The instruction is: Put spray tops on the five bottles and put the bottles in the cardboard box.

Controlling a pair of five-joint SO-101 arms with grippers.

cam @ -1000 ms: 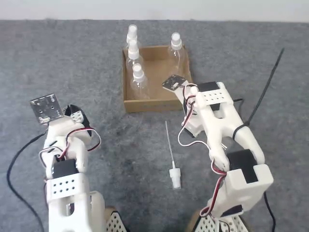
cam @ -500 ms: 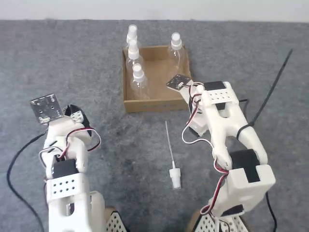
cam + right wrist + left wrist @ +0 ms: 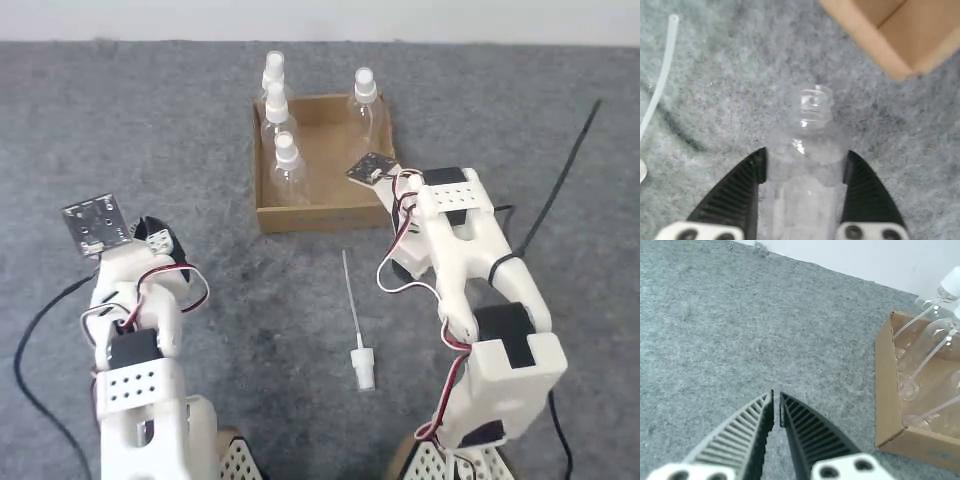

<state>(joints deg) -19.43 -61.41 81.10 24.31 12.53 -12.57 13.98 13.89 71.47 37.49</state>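
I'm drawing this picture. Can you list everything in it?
capped bottles: four, clear with white tops, in the cardboard box or at its back edge
open bottle: one, clear, in the right end effector
spray top: one, white with long tube, lying on the table cover before the box
cardboard box: one, brown, far side of table
table cover: one, grey
cable: one, black, right of box
left end effector: one, dark fingers, shut, empty
right end effector: one, dark fingers, shut on open bottle
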